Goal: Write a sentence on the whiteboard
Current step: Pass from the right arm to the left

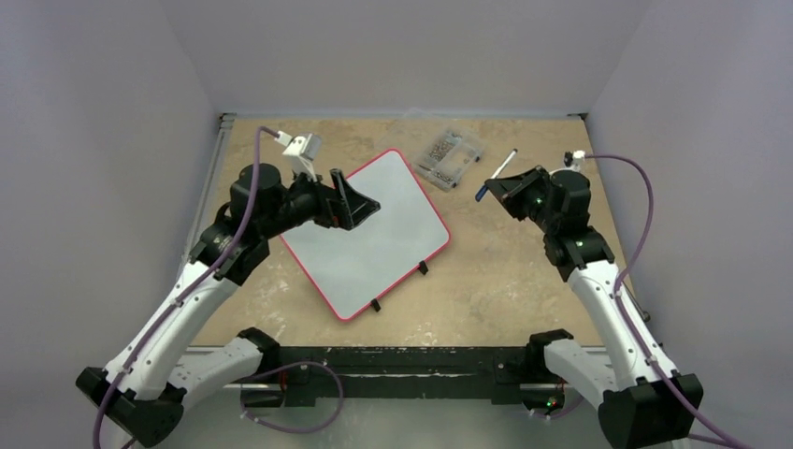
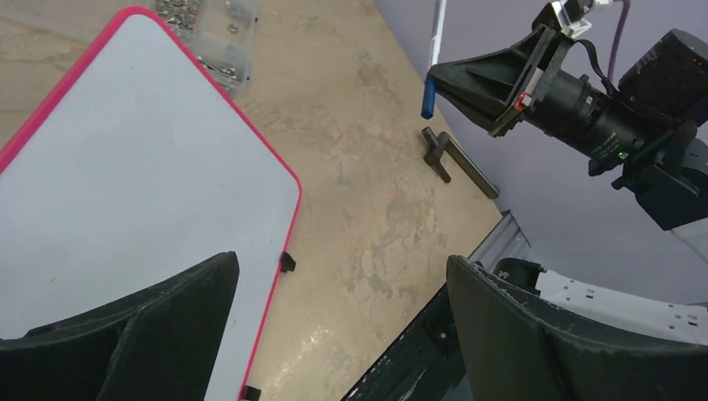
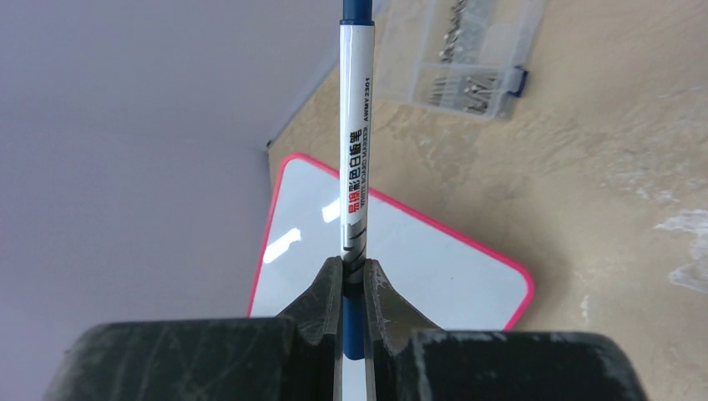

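The whiteboard (image 1: 369,234) lies tilted like a diamond on the tan table, white with a red rim and small black feet; it also shows in the left wrist view (image 2: 125,167) and the right wrist view (image 3: 434,267). Its surface is blank, so no sentence shows on it. My left gripper (image 1: 355,201) hovers over the board's upper left edge, jaws wide apart with nothing between them (image 2: 341,263). My right gripper (image 1: 496,187) hangs right of the board, shut (image 3: 352,267) on a white marker (image 3: 357,125) with blue ends (image 1: 500,171), also visible in the left wrist view (image 2: 432,50).
A small clear plastic box of screws (image 1: 449,157) sits behind the board's far right corner (image 2: 213,33) (image 3: 467,58). A black bar-shaped piece (image 2: 455,159) lies by the table's right edge. Pale walls close in the table on three sides.
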`<state>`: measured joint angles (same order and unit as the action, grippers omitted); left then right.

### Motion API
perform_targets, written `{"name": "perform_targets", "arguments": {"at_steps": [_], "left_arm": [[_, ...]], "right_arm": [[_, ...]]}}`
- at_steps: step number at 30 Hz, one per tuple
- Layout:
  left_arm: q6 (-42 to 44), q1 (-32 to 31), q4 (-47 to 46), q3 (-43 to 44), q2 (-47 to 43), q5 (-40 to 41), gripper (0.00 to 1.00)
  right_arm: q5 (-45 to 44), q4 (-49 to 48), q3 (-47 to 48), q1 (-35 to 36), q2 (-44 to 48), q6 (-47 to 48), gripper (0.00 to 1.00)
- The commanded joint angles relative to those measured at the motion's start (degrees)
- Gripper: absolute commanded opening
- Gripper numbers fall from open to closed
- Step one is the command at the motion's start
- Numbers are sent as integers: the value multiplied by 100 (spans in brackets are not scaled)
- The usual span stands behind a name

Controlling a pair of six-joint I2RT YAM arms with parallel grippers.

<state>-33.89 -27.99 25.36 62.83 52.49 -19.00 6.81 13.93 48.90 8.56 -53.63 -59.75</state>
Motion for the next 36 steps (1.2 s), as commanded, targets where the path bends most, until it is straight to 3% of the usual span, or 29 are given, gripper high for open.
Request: {"name": "perform_targets", "arguments": {"at_steps": [1, 13, 17, 19, 36], "left_arm": [[43, -623, -1194, 267, 389, 340, 95], [374, -1659, -2870, 327, 1447, 842, 83], [380, -1770, -3373, 294, 1729, 1043, 76], [383, -1776, -3504, 371, 1914, 954, 67], [276, -1857, -4142, 538, 2709, 441, 61]], "right_arm": [[40, -832, 278, 612, -195, -66, 0], [-189, -1358, 377, 1454, -176, -277, 0], [-189, -1367, 432, 1570, -151, -318, 0], [-189, -1362, 473, 1582, -113, -321, 0], [-75, -1338, 609, 1623, -34, -397, 0]]}}
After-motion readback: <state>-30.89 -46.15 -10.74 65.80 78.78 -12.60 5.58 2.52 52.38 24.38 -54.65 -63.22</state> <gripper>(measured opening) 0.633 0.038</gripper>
